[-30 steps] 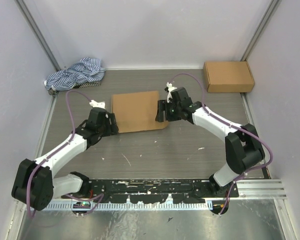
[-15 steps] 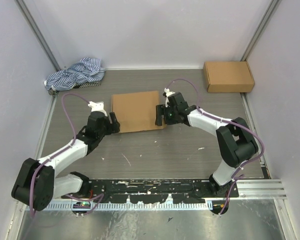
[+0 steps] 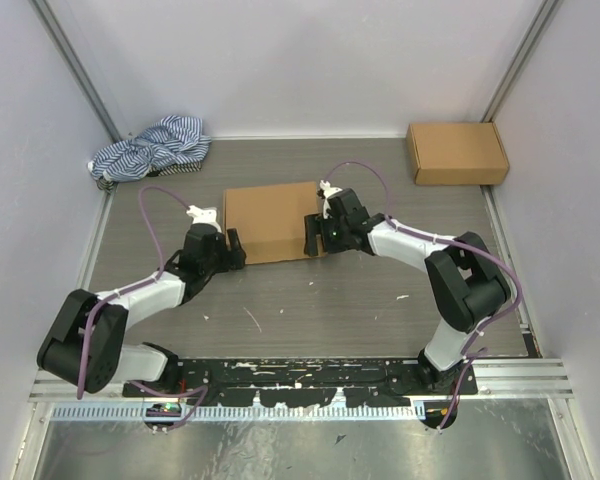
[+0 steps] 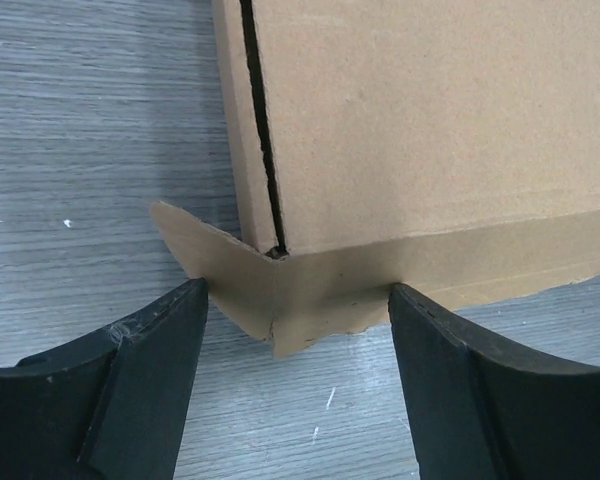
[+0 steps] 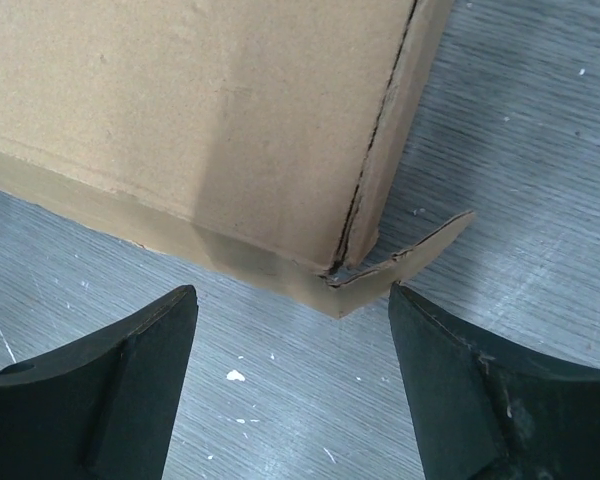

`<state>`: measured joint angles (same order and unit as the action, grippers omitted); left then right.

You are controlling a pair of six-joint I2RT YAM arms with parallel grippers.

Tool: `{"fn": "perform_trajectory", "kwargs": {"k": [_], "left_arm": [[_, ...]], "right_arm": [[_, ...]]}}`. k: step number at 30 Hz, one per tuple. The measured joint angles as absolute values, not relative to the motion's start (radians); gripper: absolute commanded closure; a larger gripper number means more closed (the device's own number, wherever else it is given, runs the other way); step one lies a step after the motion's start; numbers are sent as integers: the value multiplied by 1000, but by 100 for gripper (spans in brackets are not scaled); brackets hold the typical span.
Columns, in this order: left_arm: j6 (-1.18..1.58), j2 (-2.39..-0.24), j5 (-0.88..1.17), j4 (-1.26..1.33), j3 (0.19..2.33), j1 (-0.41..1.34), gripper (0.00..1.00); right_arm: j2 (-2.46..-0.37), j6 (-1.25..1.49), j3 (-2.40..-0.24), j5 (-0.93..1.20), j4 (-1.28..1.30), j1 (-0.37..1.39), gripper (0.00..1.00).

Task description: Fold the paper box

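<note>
Paper box (image 3: pixel 270 222) lies long axis left-right, just ahead of both. Left gripper (image 4: pixel 297 292) and right gripper (image 5: pixel 292 295) both spread, each straddling one near corner.

No text, label, brand, number or sign legible in the overhead or either wrist view. Only plain, unprinted brown cardboard on the paper box (image 4: pixel 430 110), seen close up.
</note>
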<state>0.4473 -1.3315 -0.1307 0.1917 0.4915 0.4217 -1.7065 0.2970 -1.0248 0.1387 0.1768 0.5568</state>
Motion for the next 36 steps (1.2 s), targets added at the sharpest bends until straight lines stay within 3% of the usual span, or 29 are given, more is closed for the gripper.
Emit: {"fn": "perform_trajectory", "kwargs": {"k": [16,36], "left_arm": [[467,-1306,-27,142,496,421,29],[465,-1228,27,-273,746,421,31]], "right_arm": [[-1691,297,-997,182,173,574,18],[-1590,288,-1019,239,294,581,18]]}}
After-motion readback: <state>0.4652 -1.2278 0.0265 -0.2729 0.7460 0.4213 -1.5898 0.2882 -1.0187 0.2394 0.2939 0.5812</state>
